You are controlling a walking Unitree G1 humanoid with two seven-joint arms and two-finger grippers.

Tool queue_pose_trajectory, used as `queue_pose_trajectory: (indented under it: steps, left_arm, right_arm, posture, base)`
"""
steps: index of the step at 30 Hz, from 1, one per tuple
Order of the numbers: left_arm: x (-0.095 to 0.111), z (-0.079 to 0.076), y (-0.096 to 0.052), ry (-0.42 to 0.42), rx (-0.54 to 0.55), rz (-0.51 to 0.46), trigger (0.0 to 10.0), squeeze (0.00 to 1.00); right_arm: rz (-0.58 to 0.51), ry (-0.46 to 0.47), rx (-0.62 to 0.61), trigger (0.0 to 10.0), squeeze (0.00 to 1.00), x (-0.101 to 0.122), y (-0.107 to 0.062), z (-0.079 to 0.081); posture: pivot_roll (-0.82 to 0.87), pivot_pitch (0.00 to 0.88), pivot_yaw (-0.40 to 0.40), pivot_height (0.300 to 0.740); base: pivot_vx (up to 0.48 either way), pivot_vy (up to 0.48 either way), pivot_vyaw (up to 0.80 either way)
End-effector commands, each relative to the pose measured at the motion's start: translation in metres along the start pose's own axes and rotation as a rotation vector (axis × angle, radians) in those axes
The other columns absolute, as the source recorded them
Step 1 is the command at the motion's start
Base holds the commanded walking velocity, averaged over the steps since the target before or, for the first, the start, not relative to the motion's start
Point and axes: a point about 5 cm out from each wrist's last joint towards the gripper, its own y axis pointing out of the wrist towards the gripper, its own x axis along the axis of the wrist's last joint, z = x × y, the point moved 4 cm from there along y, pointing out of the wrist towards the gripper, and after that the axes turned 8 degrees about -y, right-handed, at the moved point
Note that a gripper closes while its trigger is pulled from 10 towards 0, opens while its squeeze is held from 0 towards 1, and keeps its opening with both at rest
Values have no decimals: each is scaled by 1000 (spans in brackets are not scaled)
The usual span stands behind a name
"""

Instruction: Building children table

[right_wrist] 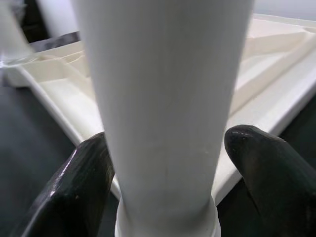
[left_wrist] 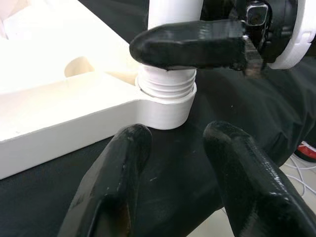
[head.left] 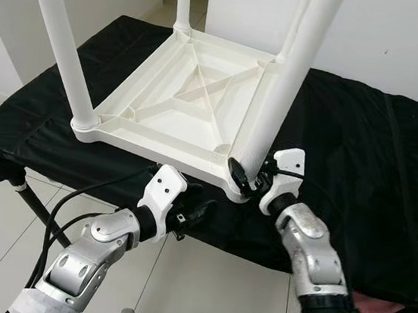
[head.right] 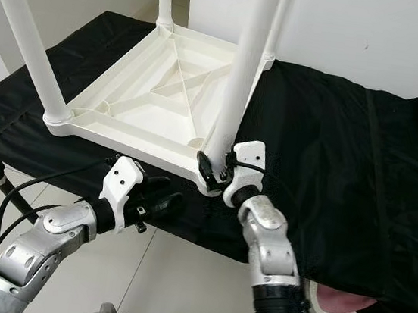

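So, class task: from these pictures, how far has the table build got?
Done: three legs stand in the upturned tabletop. In hand: the right gripper, jaws around the near-right leg, whose threads still show above the socket. Left gripper waits open. Left: finish screwing, then flip.

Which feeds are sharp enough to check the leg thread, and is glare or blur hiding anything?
Left wrist view: leg thread sharp, own fingers soft, white tabletop nearly blown out. Right wrist view: table leg close and soft, thread hidden. Eye views: evenly lit, sharp, black cloth keeps little detail.
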Motion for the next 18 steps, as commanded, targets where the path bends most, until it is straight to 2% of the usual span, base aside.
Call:
queue_pose_trajectory:
  steps: [1, 5, 9, 10, 11, 18]
  left_arm:
    - [1, 1, 1, 14, 0, 2, 10000, 0]
    - [3, 1, 2, 16, -3, -1, 10000, 0]
    - [3, 1, 2, 18, -4, -2, 10000, 0]
    - [4, 1, 2, 19, -5, -4, 10000, 0]
    - [5, 2, 2, 19, -6, -6, 10000, 0]
    - [7, 1, 2, 19, -7, -11, 10000, 0]
  right_arm:
    - [-18, -18, 119, 10000, 0, 1, 4, 7]
    - [-19, -85, 208, 10000, 0, 0, 7, 8]
    - [-14, -105, 238, 10000, 0, 0, 10, 7]
    - [-5, -112, 267, 9098, 0, -2, 13, 6]
    - [12, -115, 294, 0, 0, -6, 17, 5]
    - [42, -115, 359, 0, 0, -15, 21, 6]
  posture:
    - [-59, 28, 5, 740]
    - [-57, 28, 12, 740]
    - [-55, 30, 14, 740]
    - [-54, 29, 18, 740]
    - [-50, 29, 21, 740]
    - [-50, 29, 21, 740]
  base:
    - [0, 0, 0]
    - [0, 0, 0]
    - [0, 0, 0]
    - [0, 0, 0]
    - [0, 0, 0]
    - [0, 0, 0]
